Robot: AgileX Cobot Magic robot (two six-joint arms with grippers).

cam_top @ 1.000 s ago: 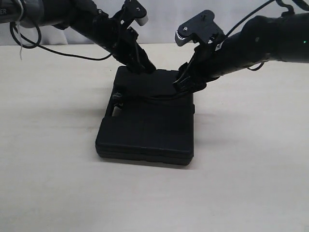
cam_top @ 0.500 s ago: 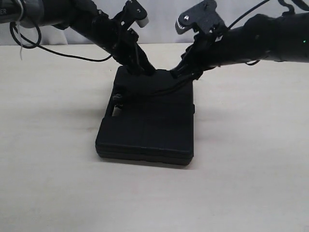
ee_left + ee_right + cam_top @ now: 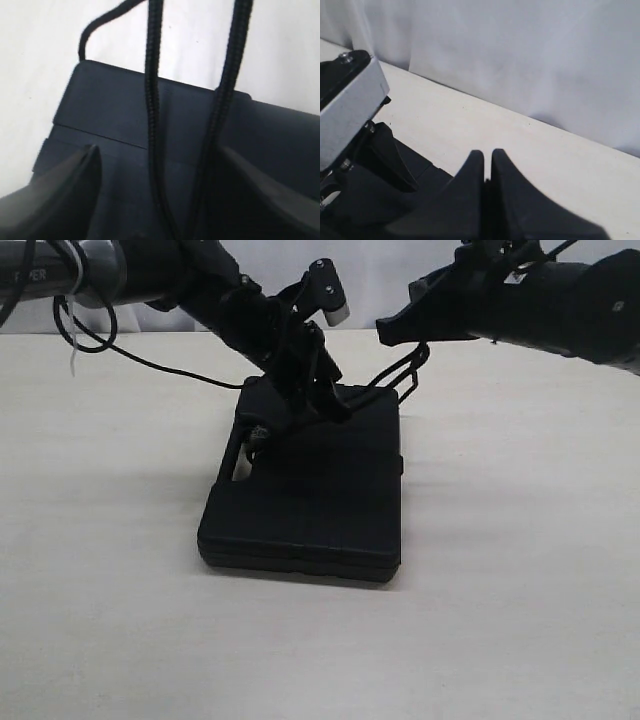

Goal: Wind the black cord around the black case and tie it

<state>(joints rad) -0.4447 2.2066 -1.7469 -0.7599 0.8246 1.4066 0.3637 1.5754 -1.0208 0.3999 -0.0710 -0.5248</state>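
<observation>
The black case lies flat in the middle of the table. My left gripper hovers low over the case's far end with its jaws wide open. In the left wrist view two strands of the black cord run up between its fingers over the case lid. My right gripper is raised beyond the case's far right corner and is shut on the cord. Loops of the cord hang from it down to the case. In the right wrist view the fingertips are pressed together.
A thin robot cable trails over the table behind the left arm. A white backdrop closes off the table's far edge. The left arm's silver wrist block sits close to my right gripper.
My right gripper has shut on the cord and lifted up and away from the case, drawing the strands up in slack loops. The left arm has shifted right along the case's far end, still open.
</observation>
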